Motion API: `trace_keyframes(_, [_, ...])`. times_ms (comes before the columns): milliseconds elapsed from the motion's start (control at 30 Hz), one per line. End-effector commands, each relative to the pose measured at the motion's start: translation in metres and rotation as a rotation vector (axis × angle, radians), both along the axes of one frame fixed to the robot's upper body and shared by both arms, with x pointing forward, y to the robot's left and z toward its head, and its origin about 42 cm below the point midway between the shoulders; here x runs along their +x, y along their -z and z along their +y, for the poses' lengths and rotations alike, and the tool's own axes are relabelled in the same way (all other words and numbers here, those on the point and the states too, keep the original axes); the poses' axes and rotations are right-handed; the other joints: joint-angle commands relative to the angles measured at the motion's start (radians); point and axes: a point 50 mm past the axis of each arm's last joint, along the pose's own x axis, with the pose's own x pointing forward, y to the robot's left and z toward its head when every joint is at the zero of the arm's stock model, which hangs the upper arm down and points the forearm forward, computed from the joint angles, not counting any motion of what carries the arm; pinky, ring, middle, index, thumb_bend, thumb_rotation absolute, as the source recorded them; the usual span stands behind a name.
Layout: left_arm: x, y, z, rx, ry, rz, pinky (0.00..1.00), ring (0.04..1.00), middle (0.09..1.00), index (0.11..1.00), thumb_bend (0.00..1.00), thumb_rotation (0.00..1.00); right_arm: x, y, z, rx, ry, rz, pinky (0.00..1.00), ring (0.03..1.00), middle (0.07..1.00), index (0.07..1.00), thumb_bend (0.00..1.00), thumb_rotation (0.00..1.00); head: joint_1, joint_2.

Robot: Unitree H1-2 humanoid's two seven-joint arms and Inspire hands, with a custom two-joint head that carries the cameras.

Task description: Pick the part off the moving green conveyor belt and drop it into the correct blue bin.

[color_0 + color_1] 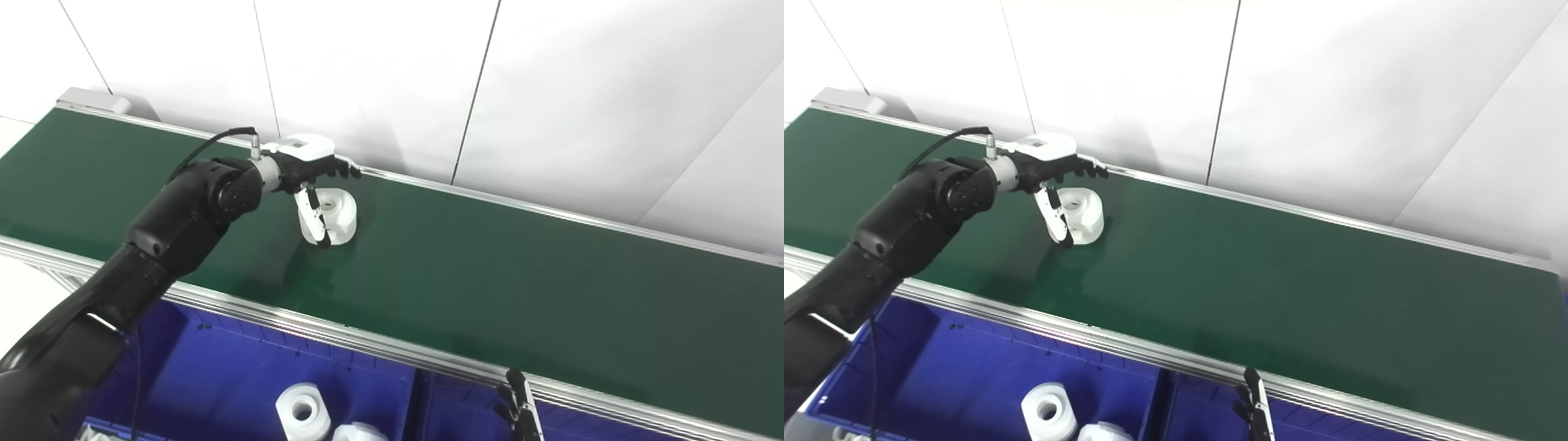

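L hand (pixel 309 174) over the white part (pixel 334 215), which sits on the green belt (pixel 490 275) near its far edge. Fingers spread wide above it, thumb down the near side; not clamped yet, looks like. Pick not done. Blue bin (pixel 245 373) just below belt's near rail already has similar white parts (pixel 301 411). R hand (pixel 520 410) barely in view by that rail, open. Left: close, lift, drop.

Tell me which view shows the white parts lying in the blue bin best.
The left eye view: one white part shows whole in the blue bin, a second is cut by the bottom edge. The right eye view shows the same pair further left, cropped about the same.
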Motion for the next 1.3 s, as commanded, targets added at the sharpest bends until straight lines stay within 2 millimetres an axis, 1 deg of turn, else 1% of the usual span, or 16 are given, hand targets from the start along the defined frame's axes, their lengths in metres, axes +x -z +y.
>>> trace_keyframes(0, [0.014,-0.028,-0.007,0.010,0.008,-0.048,0.66,0.859,0.885,0.880,1.00,0.34,0.000,-0.012,0.004,0.047,0.010,-0.070,0.87,0.946,0.986,1.000,0.93,1.00,-0.002,0.001])
trace_keyframes(100, [0.013,-0.022,-0.010,0.025,0.010,-0.035,0.66,0.863,0.889,0.881,1.00,0.36,0.000,-0.012,0.004,0.046,0.013,-0.072,0.86,0.939,0.979,1.000,0.93,1.00,-0.005,0.002])
trace_keyframes(267, [0.010,-0.003,-0.020,0.028,0.013,-0.046,0.67,0.853,0.877,0.874,1.00,0.36,-0.001,-0.013,0.006,0.054,0.012,-0.070,0.86,0.937,0.977,1.000,0.93,1.00,-0.012,0.004])
trace_keyframes(433, [0.008,0.013,-0.032,-0.012,0.038,-0.147,0.61,0.812,0.842,0.849,1.00,0.37,-0.001,-0.013,0.007,0.050,0.012,-0.073,0.86,0.933,0.974,1.000,0.93,1.00,-0.014,0.005])
trace_keyframes(467, [0.007,0.017,-0.035,-0.036,0.040,-0.177,0.58,0.783,0.817,0.823,0.98,0.34,-0.001,-0.013,0.007,0.052,0.013,-0.073,0.86,0.931,0.973,1.000,0.94,1.00,-0.015,0.005])
trace_keyframes(567, [0.004,0.025,-0.045,-0.135,0.033,-0.243,0.54,0.710,0.758,0.747,0.89,0.20,0.000,-0.013,0.009,0.056,0.015,-0.073,0.86,0.928,0.969,1.000,0.95,1.00,-0.018,0.005])
trace_keyframes(600, [0.004,0.028,-0.048,-0.170,0.033,-0.271,0.52,0.656,0.703,0.683,0.86,0.10,0.000,-0.013,0.009,0.058,0.015,-0.072,0.86,0.930,0.970,1.000,0.95,1.00,-0.021,0.005])
trace_keyframes(633, [0.003,0.030,-0.049,-0.192,0.033,-0.290,0.51,0.626,0.673,0.648,0.84,0.05,0.000,-0.013,0.009,0.059,0.015,-0.072,0.86,0.930,0.970,1.000,0.95,1.00,-0.021,0.005])
trace_keyframes(667, [0.003,0.034,-0.053,-0.210,0.048,-0.337,0.51,0.622,0.668,0.643,0.84,0.04,0.000,-0.013,0.010,0.063,0.014,-0.071,0.86,0.930,0.970,1.000,0.95,1.00,-0.023,0.007])
trace_keyframes(700, [0.003,0.037,-0.054,-0.220,0.061,-0.370,0.43,0.521,0.557,0.556,0.65,0.02,-0.001,-0.014,0.010,0.065,0.014,-0.070,0.87,0.931,0.968,1.000,0.95,1.00,-0.024,0.007])
trace_keyframes(767, [0.002,0.042,-0.059,-0.244,0.083,-0.426,0.36,0.437,0.487,0.516,0.56,0.00,-0.001,-0.014,0.011,0.064,0.013,-0.072,0.87,0.930,0.968,1.000,0.95,1.00,-0.026,0.009])
trace_keyframes(833, [0.002,0.045,-0.061,-0.256,0.089,-0.444,0.33,0.406,0.506,0.515,0.51,0.00,-0.001,-0.014,0.011,0.064,0.014,-0.073,0.87,0.930,0.968,1.000,0.95,1.00,-0.026,0.009])
trace_keyframes(867, [0.002,0.045,-0.061,-0.257,0.090,-0.448,0.35,0.410,0.515,0.508,0.50,0.00,-0.001,-0.014,0.011,0.065,0.014,-0.073,0.87,0.929,0.968,1.000,0.94,1.00,-0.026,0.009])
trace_keyframes(967, [0.003,0.044,-0.063,-0.239,0.100,-0.448,0.37,0.418,0.524,0.497,0.50,0.00,-0.001,-0.014,0.011,0.081,0.013,-0.064,0.88,0.934,0.968,1.000,0.95,1.00,-0.025,0.010])
trace_keyframes(1133, [0.004,0.039,-0.064,-0.204,0.117,-0.429,0.36,0.407,0.512,0.509,0.50,0.00,-0.001,-0.014,0.012,0.089,0.013,-0.060,0.88,0.934,0.964,1.000,0.95,1.00,-0.026,0.013])
trace_keyframes(1267, [0.005,0.028,-0.063,-0.163,0.137,-0.410,0.35,0.398,0.503,0.517,0.50,0.00,-0.001,-0.014,0.013,0.090,0.008,-0.056,0.88,0.937,0.964,1.000,0.95,1.00,-0.026,0.013])
